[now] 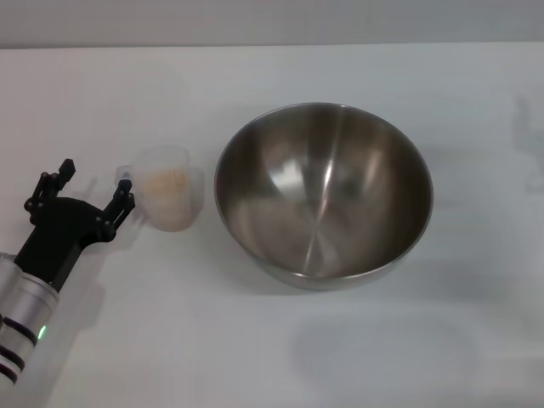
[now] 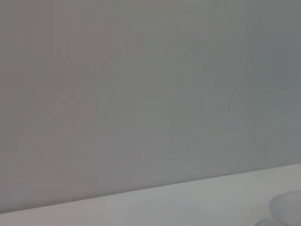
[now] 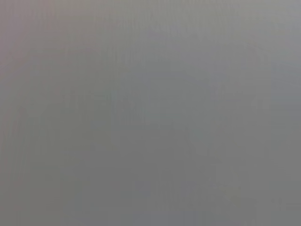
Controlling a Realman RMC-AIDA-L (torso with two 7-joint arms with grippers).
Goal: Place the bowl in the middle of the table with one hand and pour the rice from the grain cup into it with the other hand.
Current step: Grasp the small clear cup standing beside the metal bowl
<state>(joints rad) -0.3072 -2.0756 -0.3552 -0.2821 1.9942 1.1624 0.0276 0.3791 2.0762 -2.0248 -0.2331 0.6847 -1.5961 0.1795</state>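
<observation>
The stainless-steel bowl stands upright and empty near the middle of the white table. The clear grain cup stands just left of the bowl, with a heap of pale rice inside. My left gripper is open at the left of the cup, its nearer fingertip right by the cup's small side handle; I cannot tell if it touches. The cup's rim shows faintly in the left wrist view. My right gripper is out of view; the right wrist view shows only plain grey.
The table's far edge meets a grey wall. A soft shadow lies on the table in front of the bowl.
</observation>
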